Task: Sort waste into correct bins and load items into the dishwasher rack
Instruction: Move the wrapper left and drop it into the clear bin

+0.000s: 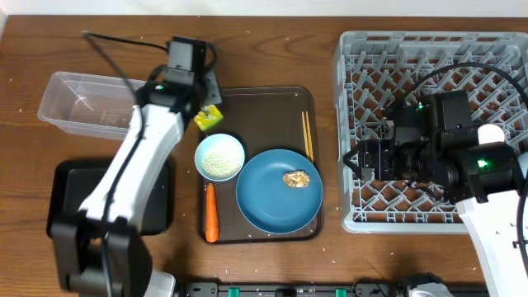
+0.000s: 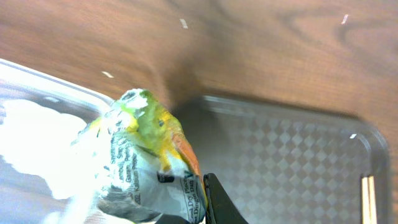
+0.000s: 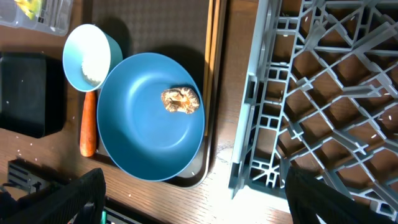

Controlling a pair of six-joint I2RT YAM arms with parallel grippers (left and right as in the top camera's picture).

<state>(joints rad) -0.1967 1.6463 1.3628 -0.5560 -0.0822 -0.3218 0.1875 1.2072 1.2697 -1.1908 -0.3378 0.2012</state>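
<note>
My left gripper (image 1: pixel 204 103) is shut on the crumpled silvery wrapper with the green-yellow packet (image 1: pixel 209 119) and holds it above the back left corner of the brown serving tray (image 1: pixel 268 97). In the left wrist view the wrapper (image 2: pixel 146 165) fills the space beside one black finger (image 2: pixel 214 198). On the tray lie a white bowl of rice (image 1: pixel 219 157), a blue plate (image 1: pixel 268 202) with a golden-brown morsel (image 1: pixel 295 178), an orange carrot (image 1: pixel 211 213) and wooden chopsticks (image 1: pixel 307 136). My right gripper (image 3: pixel 199 205) is open and empty at the grey rack's (image 1: pixel 429 49) left front edge. The cups are out of view.
The clear tub (image 1: pixel 58 103) stands at the back left, just left of the held wrapper. The black tray (image 1: pixel 66 177) lies in front of it, partly under my left arm. My right arm hangs over the rack. Rice grains are scattered on the wooden table.
</note>
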